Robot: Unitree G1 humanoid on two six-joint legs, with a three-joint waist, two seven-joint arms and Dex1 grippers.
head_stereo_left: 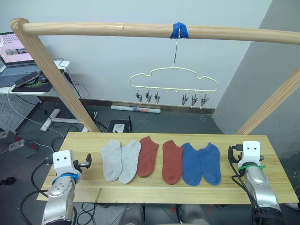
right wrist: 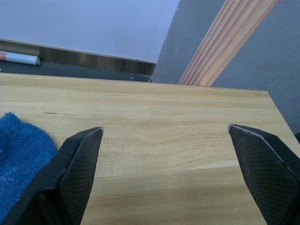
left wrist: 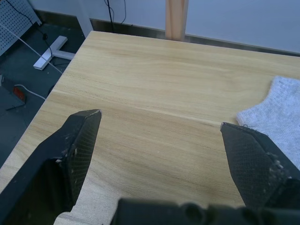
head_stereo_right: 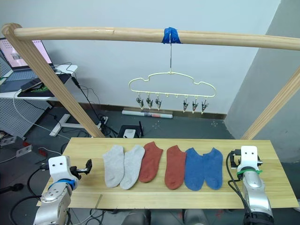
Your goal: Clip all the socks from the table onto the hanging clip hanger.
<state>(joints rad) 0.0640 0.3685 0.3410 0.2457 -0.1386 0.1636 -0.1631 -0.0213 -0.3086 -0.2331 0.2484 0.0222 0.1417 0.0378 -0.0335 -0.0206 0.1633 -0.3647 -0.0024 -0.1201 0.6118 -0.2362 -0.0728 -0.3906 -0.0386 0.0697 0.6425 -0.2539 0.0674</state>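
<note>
A wide wooden counter (head_stereo_left: 220, 187) is stretching across the scene under a frame of round wooden poles (head_stereo_left: 112, 29), the top pole wrapped with blue tape (head_stereo_left: 180, 31) where a hook is catching it. From that hook a cream wire clip hanger (head_stereo_left: 174, 80) is hanging above the counter's far edge, its row of small metal clips (head_stereo_left: 158, 97) dangling with nothing in them.

Six socks are lying flat side by side in a row along the middle of the counter: two grey socks (head_stereo_left: 120, 160) on the left, two red socks (head_stereo_left: 160, 158) in the middle, two blue socks (head_stereo_left: 201, 162) on the right, most touching or slightly overlapping their neighbours, with a gap between the two red ones.

The left tool (left wrist: 159, 140) is hovering over bare wood just beside the grey pair, its fingers (left wrist: 79, 140) spread wide and holding nothing. The right tool (right wrist: 164, 154) is hovering over the counter's right end, close to the outer blue sock, its fingers (right wrist: 262, 164) likewise spread wide and holding nothing.
</note>
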